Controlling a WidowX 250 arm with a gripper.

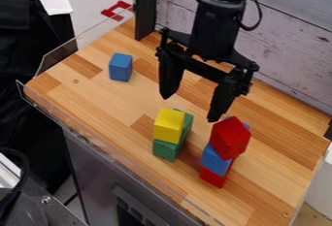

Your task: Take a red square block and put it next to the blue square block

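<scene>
Wide open, the gripper (189, 109) hangs above the middle of the wooden surface with nothing between its fingers. A red block (229, 138) lies at an angle on top of a stack at the right, just below the gripper's right finger. Under it are a blue block (214, 160) and, at the bottom, another red block (214, 176). A bit more blue shows behind the top red block. Apart from the stack, a blue square block (121, 67) stands by itself at the upper left of the surface.
Left of the red-topped stack, a yellow block (169, 125) sits on green blocks (165, 150). A whitewashed plank wall (291, 45) runs behind the wooden surface (97, 104), and a clear low guard edges its left and front sides.
</scene>
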